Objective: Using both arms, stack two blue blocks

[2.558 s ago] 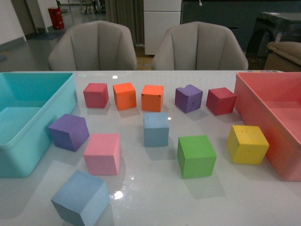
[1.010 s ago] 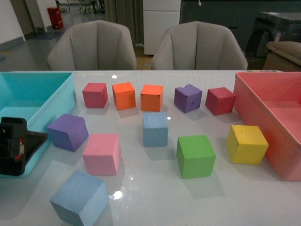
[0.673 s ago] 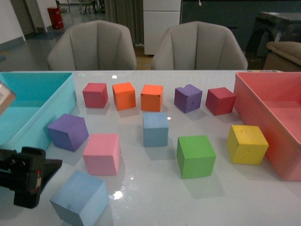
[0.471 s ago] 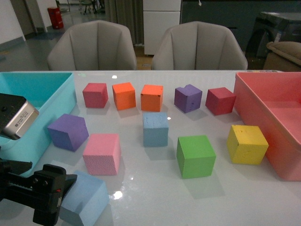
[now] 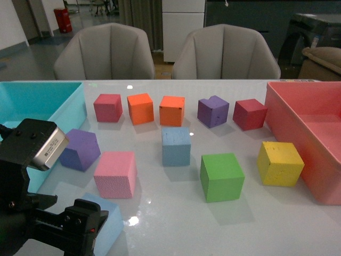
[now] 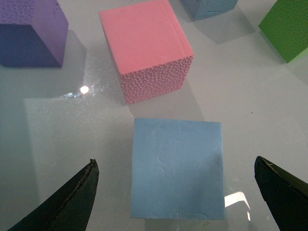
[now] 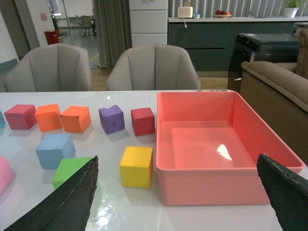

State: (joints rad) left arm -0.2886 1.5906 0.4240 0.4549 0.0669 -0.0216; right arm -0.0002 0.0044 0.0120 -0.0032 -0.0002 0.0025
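One blue block [image 5: 176, 145] sits in the middle of the white table. The other blue block [image 5: 110, 228] lies at the front left, partly hidden by my left arm. In the front view my left gripper [image 5: 85, 230] hangs right over it. The left wrist view shows this block [image 6: 178, 168] centred between the two dark fingers of the left gripper [image 6: 174, 161], which is open and apart from the block's sides. My right gripper [image 7: 177, 157] is open and holds nothing, well back from the table's blocks; the middle blue block [image 7: 54, 150] shows far off in its view. The right arm is out of the front view.
A turquoise bin [image 5: 50, 95] stands at the left and a red bin [image 5: 292, 109] at the right. A pink cube [image 5: 115, 174] and a purple cube [image 5: 81, 149] lie close to the near blue block. Green [image 5: 221, 176] and yellow [image 5: 279, 163] cubes lie to the right, and several cubes line the back.
My left arm has come in from the left edge and moved toward the table's front, over the near blue block. No block has moved.
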